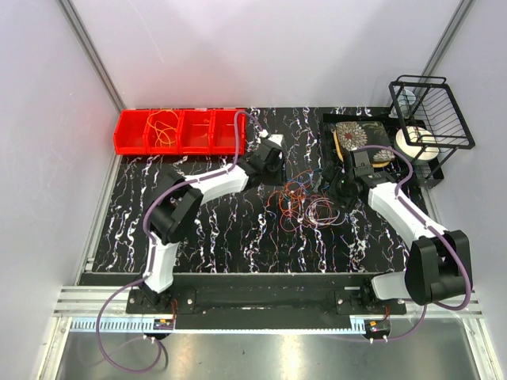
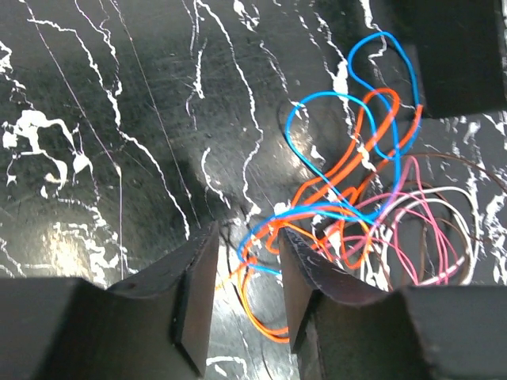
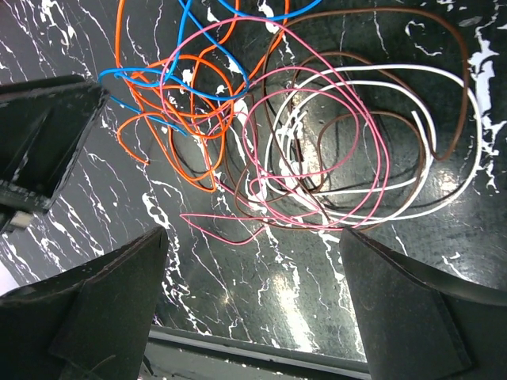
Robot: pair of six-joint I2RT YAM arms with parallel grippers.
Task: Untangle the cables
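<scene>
Cables knotted right of the red bin, both grippers at the heap

Cables [image 1: 305, 204] lie in one loose tangle on the black marbled table [image 1: 222, 237], to the right of the red bin [image 1: 127, 144] and nearer the arm bases than it is. In the wrist views the heap separates into an orange cable [image 2: 342, 170] and a blue cable [image 2: 379, 49] looped through each other on the side nearer the bin. A pink cable [image 3: 372, 150], a white cable [image 3: 444, 182] and a brown cable [image 3: 451, 47] overlap in wider rings on the side farther from it.

The left gripper [image 1: 279, 168] stands between the bin and the tangle, at the edge of the heap. Its fingers are partly spread. Strands of the orange and blue cables run through the gap between them, and the fingers are not pressed onto these strands.

The right gripper [image 1: 342, 188] sits on the far side of the tangle from the bin. Its fingers are spread wide, with bare table between them and the pink loop just beyond the tips. It holds nothing.

Inside the bin, in its second compartment from the left, lies a coiled yellow cable [image 1: 164, 127].
</scene>
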